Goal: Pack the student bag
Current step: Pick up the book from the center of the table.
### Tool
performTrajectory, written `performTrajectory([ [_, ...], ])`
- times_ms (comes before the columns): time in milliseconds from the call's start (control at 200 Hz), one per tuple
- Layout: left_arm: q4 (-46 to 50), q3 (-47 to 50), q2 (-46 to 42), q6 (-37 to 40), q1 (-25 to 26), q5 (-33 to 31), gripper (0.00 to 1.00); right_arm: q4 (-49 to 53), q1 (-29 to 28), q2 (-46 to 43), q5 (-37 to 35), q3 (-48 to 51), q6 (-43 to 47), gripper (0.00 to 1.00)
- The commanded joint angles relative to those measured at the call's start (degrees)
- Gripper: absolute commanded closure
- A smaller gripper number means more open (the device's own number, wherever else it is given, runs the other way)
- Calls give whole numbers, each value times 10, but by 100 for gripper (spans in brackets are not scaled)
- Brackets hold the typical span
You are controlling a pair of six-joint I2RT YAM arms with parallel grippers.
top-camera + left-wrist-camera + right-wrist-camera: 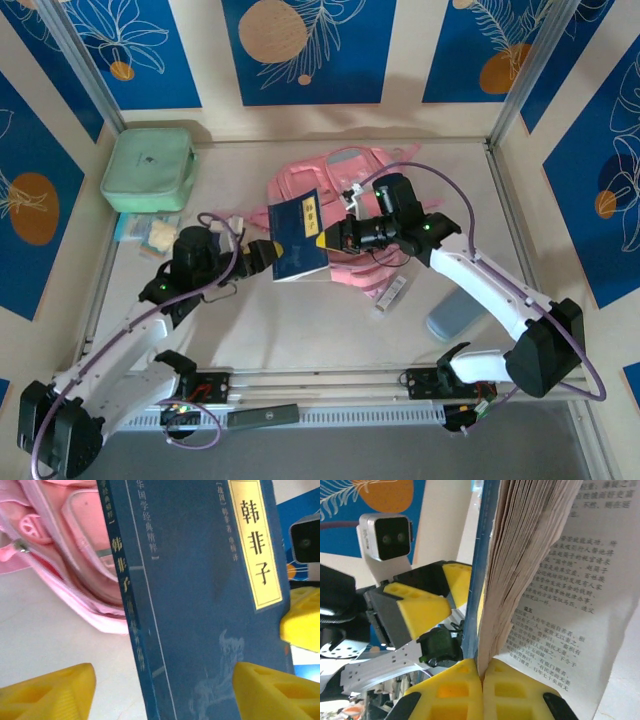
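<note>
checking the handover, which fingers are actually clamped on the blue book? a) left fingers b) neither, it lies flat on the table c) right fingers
c: the right fingers are pinched shut on an edge of the blue book, while the left fingers stand spread, one clear of the spine.

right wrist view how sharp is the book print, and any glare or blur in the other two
Right wrist view: print on the open page of the book is readable, the fanned page edges slightly soft. Left wrist view: the cover title is crisp, while the student bag looks pale and a little soft. Top external view: even light, with only soft shadows under the arms on the table.
</note>
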State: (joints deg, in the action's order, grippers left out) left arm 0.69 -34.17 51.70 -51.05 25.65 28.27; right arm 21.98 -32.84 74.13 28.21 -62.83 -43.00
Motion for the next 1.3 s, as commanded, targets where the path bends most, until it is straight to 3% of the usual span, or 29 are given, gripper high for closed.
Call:
performTrajectory([
  [0,-114,2,26,-44,7,45,33,-50,7,-13,62,19,-16,100],
  [160,-173,4,49,-70,21,46,41,-64,8,-6,56,33,-16,100],
  [285,-189,4,51,-84,26,35,56,-65,19,0,53,50,-21,100],
  [505,-182,-11,70,-85,37,31,92,-59,21,-4,46,63,-9,98],
  [570,-186,-15,70,-92,37,22,100,-50,27,-11,43,67,-9,86],
  [665,-208,-20,71,-99,38,16,100,-10,37,-24,17,69,2,50],
  [725,-226,-21,72,-110,38,13,100,18,42,-27,6,67,11,33],
  [885,-292,-24,86,-142,49,1,100,1,44,-5,64,67,-19,14],
  [985,-321,-25,98,-147,57,-11,100,-16,32,24,93,61,-32,13],
  [1095,-316,-30,111,-143,59,-10,100,-132,21,24,148,82,-88,17],
  [1226,-252,-30,102,-111,57,-39,100,-171,28,-2,156,95,-111,30],
  [1296,-236,-34,101,-107,58,-42,100,-184,40,-12,151,112,-122,46],
])
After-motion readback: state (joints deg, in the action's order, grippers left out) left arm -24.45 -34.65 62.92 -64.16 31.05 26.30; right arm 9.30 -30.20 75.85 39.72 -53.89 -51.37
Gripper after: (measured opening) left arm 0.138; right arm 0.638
